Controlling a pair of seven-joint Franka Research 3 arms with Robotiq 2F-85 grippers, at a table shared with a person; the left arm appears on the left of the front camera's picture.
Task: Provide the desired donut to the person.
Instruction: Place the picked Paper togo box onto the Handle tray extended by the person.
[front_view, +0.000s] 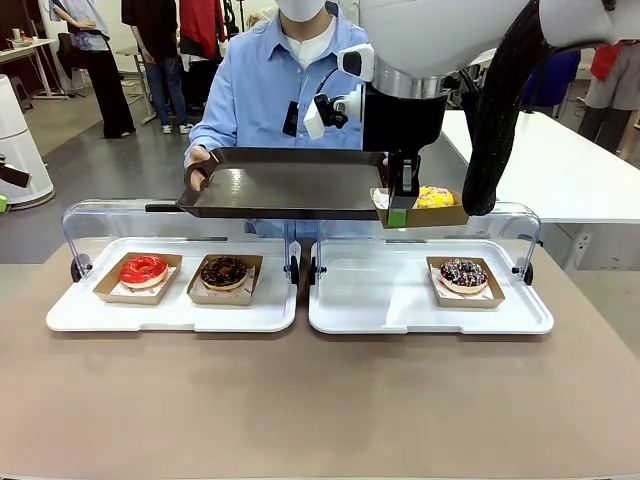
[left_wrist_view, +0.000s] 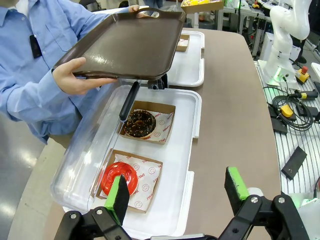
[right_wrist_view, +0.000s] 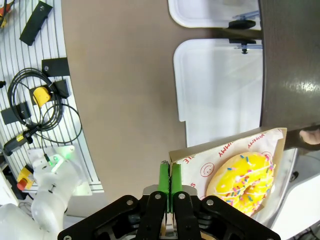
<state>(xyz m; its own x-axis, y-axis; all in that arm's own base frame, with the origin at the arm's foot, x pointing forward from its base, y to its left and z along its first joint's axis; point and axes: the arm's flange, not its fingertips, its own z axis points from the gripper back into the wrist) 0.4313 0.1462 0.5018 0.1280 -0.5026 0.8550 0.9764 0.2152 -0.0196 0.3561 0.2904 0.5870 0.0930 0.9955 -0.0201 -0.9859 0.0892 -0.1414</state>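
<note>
Held yellow donut (right_wrist_view: 243, 177) in cardboard carton (right_wrist_view: 220, 150), up off surface (front_view: 320, 400). Clenched right pincer (right_wrist_view: 170, 175) on carton's edge, donut just beside fingertips. Sat carton at right edge of dark tray (front_view: 285, 185) gripped by person (front_view: 270, 80); contact unclear. Hung left pincer (left_wrist_view: 177, 187) spread wide, empty, above red donut (left_wrist_view: 119, 178) on white tray (left_wrist_view: 175, 155). Saw bare surface open on near side.

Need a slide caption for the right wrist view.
Right claw pinches a cardboard tray carrying a yellow sprinkled donut beside a brown serving tray.
</note>
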